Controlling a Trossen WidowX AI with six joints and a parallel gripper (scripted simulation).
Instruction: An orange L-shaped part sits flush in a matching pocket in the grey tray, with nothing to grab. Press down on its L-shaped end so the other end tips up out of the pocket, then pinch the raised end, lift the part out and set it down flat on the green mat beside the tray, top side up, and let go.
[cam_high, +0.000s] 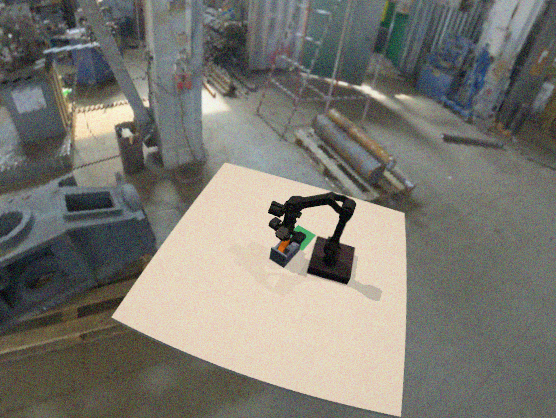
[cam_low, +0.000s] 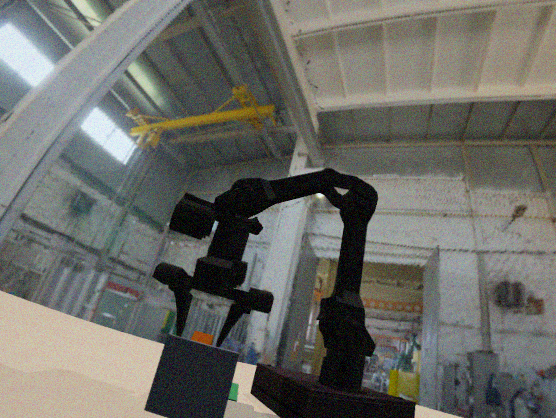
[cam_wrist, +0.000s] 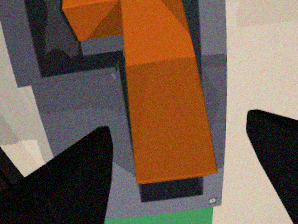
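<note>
The orange L-shaped part (cam_wrist: 166, 96) (cam_high: 284, 245) (cam_low: 202, 337) lies tilted in the pocket of the grey tray (cam_wrist: 80, 103) (cam_high: 279, 257) (cam_low: 192, 380). Its L-shaped end is down in the pocket at the far side. Its straight end is raised above the tray rim on the side towards the green mat (cam_high: 307, 236) (cam_low: 233, 391). My gripper (cam_wrist: 180, 128) (cam_low: 202, 322) (cam_high: 286, 238) is open and points straight down. Its two fingers stand on either side of the raised straight end, apart from it.
The arm's dark base block (cam_high: 331, 261) (cam_low: 325, 397) stands right beside the tray and the mat. All of it rests on a pale square floor sheet (cam_high: 225, 300). The factory clutter lies far off.
</note>
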